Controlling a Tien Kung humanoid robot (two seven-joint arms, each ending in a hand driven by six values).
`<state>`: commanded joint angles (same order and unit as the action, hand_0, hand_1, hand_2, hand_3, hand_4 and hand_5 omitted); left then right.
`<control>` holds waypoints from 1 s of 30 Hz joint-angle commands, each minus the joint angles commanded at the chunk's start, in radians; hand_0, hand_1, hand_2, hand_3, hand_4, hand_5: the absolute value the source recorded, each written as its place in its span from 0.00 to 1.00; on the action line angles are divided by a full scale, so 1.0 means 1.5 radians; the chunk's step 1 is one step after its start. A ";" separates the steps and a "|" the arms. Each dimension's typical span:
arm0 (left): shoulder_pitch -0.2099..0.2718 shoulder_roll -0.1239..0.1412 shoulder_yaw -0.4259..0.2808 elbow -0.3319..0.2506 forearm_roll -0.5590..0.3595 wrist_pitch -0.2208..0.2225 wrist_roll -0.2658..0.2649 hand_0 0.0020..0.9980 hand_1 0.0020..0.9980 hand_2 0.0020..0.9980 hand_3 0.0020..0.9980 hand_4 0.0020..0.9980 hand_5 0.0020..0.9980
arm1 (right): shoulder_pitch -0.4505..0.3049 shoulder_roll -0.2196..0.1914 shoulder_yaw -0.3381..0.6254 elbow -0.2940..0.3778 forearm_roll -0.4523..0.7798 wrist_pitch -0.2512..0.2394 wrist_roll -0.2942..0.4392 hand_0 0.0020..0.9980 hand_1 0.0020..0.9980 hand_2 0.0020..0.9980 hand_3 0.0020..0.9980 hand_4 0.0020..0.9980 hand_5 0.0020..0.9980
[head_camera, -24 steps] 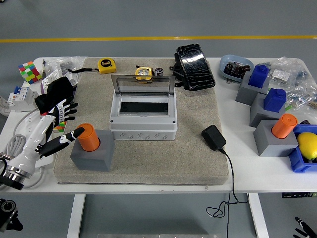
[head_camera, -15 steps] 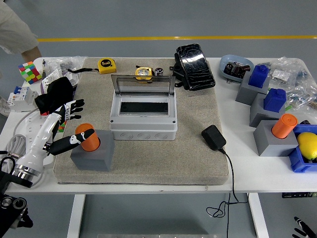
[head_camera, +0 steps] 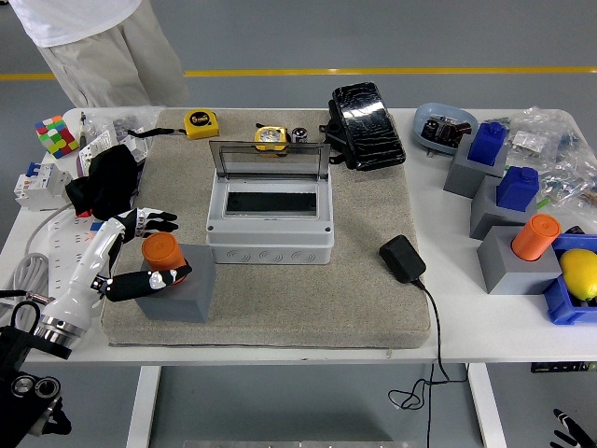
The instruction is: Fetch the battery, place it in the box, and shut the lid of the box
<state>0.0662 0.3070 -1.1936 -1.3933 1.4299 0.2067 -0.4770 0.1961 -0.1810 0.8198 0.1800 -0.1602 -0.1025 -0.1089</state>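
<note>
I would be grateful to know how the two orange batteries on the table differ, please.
The left battery stands on the mat in a holder, with the left hand around it. The right battery sits off the mat, untouched, beside a lemon. Both are orange, upright cylinders in grey holders.

1. The yellow tape measure (head_camera: pixel 201 122), beyond the left far corner of the box (head_camera: pixel 270 220), bears a round dark label with a mark that looks like "5"; the smaller print around it is too small to read.
2. The second tape measure (head_camera: pixel 270 137), just behind the lid, shows a round face with no legible print.
3. Nothing else carries readable text.
</note>
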 joint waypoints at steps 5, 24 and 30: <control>-0.002 -0.001 0.011 0.010 -0.035 0.011 -0.019 0.47 0.56 0.51 0.51 1.00 0.03 | 0.001 -0.001 -0.013 0.000 0.010 0.000 0.002 0.62 0.69 0.67 0.55 0.92 0.49; -0.029 -0.021 0.036 0.013 -0.061 0.011 -0.027 0.50 0.50 0.45 0.52 1.00 0.00 | -0.001 0.001 -0.011 0.000 0.011 0.003 0.003 0.62 0.69 0.67 0.55 0.92 0.49; -0.036 -0.030 0.041 0.016 -0.061 0.005 -0.018 0.51 0.51 0.46 0.55 1.00 0.00 | -0.001 0.001 -0.009 0.000 0.010 0.002 0.003 0.62 0.69 0.67 0.55 0.92 0.49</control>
<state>0.0118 0.2623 -1.1323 -1.3700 1.3390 0.2137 -0.5046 0.1940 -0.1789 0.8062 0.1800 -0.1453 -0.0989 -0.1044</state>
